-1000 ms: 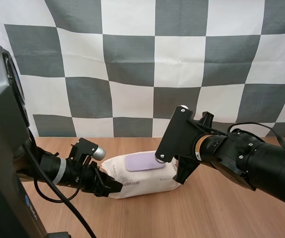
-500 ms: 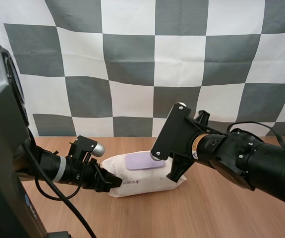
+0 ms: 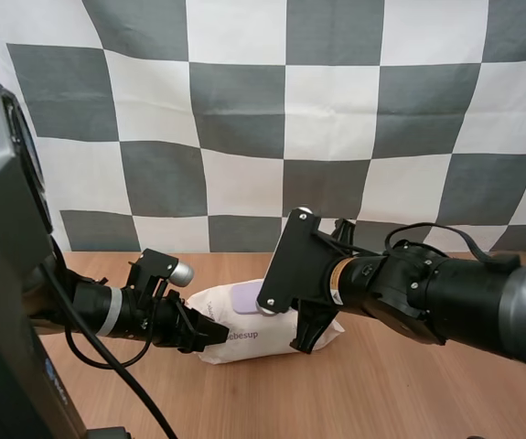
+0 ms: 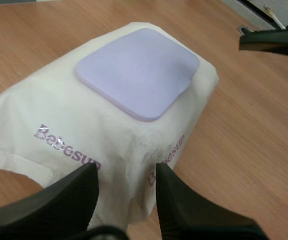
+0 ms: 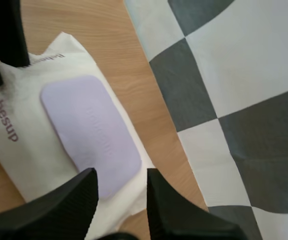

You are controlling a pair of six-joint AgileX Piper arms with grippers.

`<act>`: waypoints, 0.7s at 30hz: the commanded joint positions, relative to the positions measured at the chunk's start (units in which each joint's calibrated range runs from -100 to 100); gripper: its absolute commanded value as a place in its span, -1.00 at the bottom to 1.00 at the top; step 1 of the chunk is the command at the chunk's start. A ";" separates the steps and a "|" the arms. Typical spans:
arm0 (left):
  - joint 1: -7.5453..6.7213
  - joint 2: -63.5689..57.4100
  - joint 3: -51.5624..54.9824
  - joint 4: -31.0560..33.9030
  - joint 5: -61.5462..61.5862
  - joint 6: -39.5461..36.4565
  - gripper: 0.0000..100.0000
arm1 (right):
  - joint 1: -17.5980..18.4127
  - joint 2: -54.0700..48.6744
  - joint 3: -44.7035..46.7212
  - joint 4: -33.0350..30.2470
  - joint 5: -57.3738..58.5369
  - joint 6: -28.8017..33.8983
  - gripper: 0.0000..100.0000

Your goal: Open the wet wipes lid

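Pack: the pack of wet wipes (image 3: 244, 346) lies on the table, between our grippers.
Hidden: from above, our right arm (image 3: 427, 293) covers its right half and most of the lilac lid (image 4: 138, 72).
Surface: wooden table (image 3: 409, 389).
Axis: long side runs left to right; lid faces up and lies flat.
Left gripper (image 4: 124, 182): pinching the pack's left end.
Right gripper (image 5: 119, 187): fingers apart over the lid's right end.
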 commanded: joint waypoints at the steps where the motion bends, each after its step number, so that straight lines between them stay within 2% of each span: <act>1: -0.93 0.09 0.20 0.26 -1.20 0.98 0.21 | 0.34 1.16 -0.04 0.04 -0.16 0.00 0.11; 6: -3.41 0.09 0.77 0.73 -5.17 0.98 0.15 | 0.42 3.05 -0.04 0.04 -0.36 0.00 0.11; 9: -3.62 0.09 0.77 0.33 -6.81 0.98 0.14 | 0.66 3.19 -0.04 0.04 -0.58 0.00 0.11; 11: -3.62 0.09 0.77 0.33 -6.81 0.98 0.05 | 0.66 3.34 -0.04 0.04 -0.58 0.00 0.11; 14: -3.62 0.09 0.77 0.33 -6.81 0.98 -0.39 | 0.66 3.49 -0.04 0.31 -0.58 0.00 0.11; 15: -3.62 0.09 0.77 0.33 -6.81 0.98 -0.68 | 0.66 3.49 -0.04 0.31 -0.58 0.00 0.11; 17: -3.62 0.09 0.77 0.33 -6.81 0.98 -1.00 | 0.74 3.60 -0.04 0.32 -0.23 -0.21 0.11; 21: -3.62 0.09 0.77 0.55 -6.81 0.98 -1.00 | 2.08 3.60 -0.04 0.32 1.37 -0.33 0.11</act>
